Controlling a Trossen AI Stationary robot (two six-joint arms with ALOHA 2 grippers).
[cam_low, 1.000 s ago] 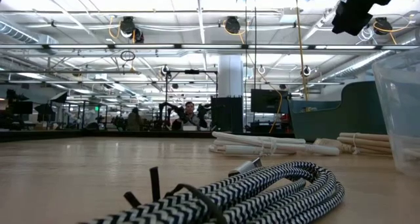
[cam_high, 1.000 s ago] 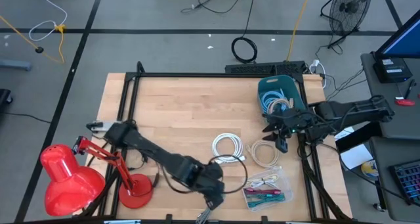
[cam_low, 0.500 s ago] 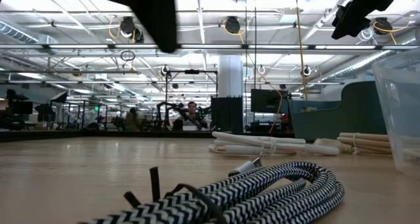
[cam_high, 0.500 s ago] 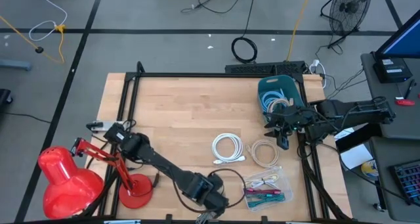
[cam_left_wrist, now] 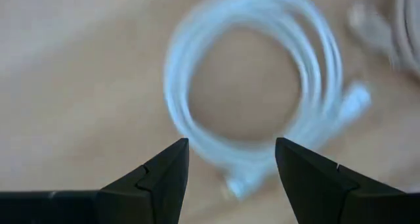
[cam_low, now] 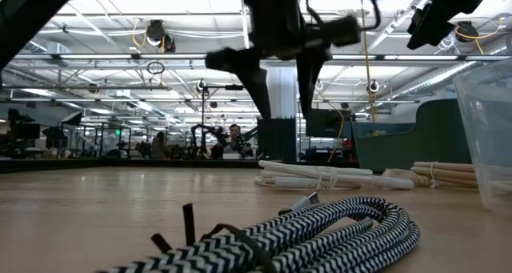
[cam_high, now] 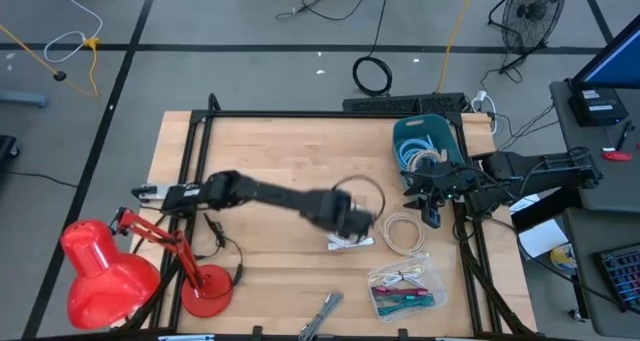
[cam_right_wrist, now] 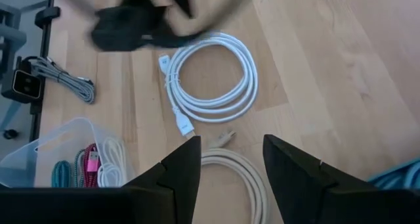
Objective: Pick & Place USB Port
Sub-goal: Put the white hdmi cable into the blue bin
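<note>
left claw (cam_high: 352, 221), fingers apart and empty, hovers over the white coiled cable (cam_high: 347, 231) at centre frame on the bench (cam_high: 270, 151). right claw (cam_high: 428, 193), apart and empty, waits centre right.

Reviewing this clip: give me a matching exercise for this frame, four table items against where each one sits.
Items:
1. white cable coil
2. red lamp
3. teal bin
4. clear tub

Places:
A. far right side of the table, with cables inside
B. under the open left gripper
C. near left corner
D. near right part, holding colourful cables

Pairs: 1-B, 2-C, 3-A, 4-D
</note>
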